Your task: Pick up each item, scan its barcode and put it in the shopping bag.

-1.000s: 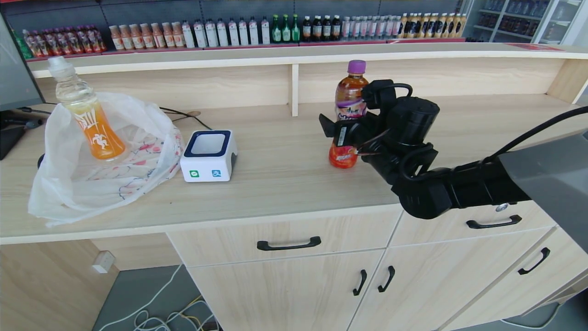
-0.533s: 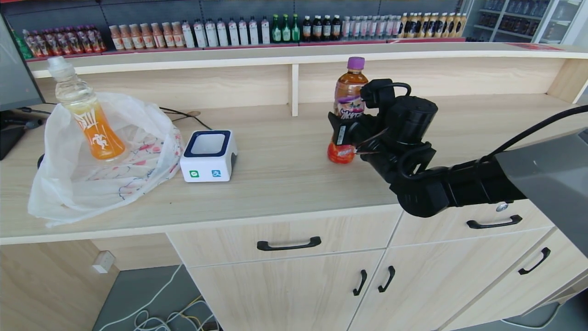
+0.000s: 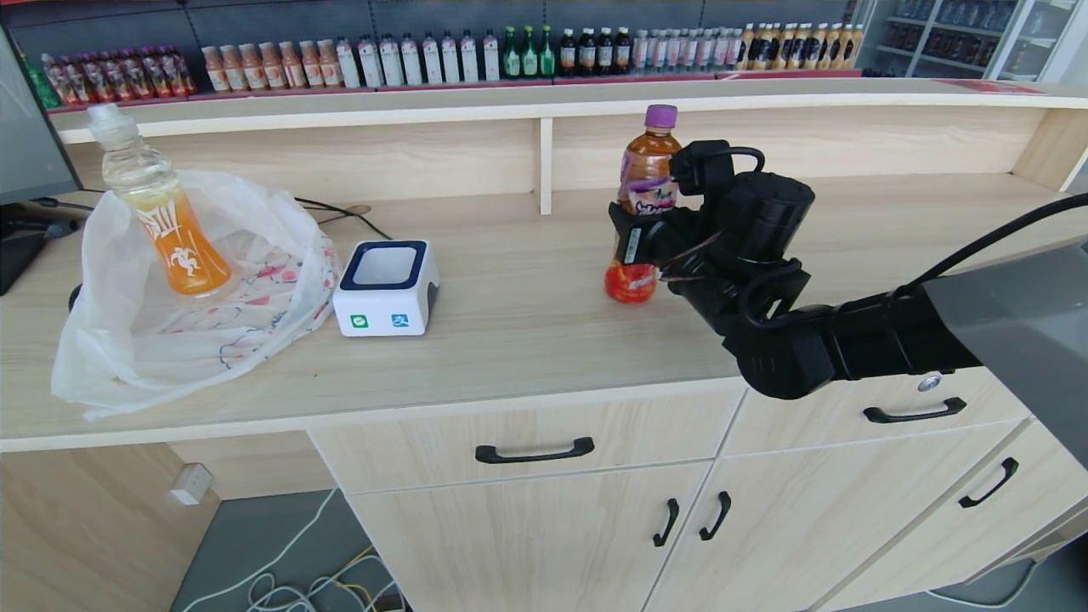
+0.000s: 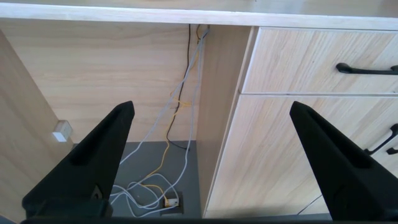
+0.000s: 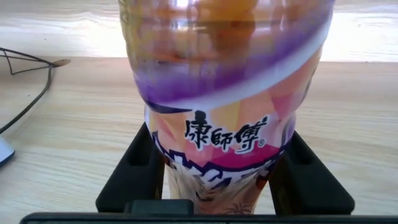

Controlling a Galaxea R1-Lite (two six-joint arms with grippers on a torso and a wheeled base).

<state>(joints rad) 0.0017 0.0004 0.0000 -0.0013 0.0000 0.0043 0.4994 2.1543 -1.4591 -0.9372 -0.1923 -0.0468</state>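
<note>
A tea bottle (image 3: 643, 174) with a purple cap and an orange-red base stands upright on the wooden counter (image 3: 527, 331), right of centre. My right gripper (image 3: 636, 242) is shut on its labelled middle. In the right wrist view the bottle (image 5: 227, 93) sits between the black fingers (image 5: 138, 168). I cannot tell whether its base touches the counter. A white shopping bag (image 3: 127, 340) lies at the left with an orange drink bottle (image 3: 161, 212) standing in it. The white scanner (image 3: 387, 287) sits between bag and tea bottle. My left gripper (image 4: 211, 168) hangs open below the counter.
A raised back shelf (image 3: 544, 110) runs behind the counter, with a vertical divider (image 3: 545, 166) to the right of the scanner. Cables (image 3: 340, 212) trail past the bag. A dark monitor (image 3: 25, 127) stands at the far left. Drawers and cabinet doors (image 4: 311, 62) face the left gripper.
The right gripper's fingers have closed onto the tea bottle. The bottle has shifted slightly up with the gripper. Bag, scanner and orange bottle have not moved.
</note>
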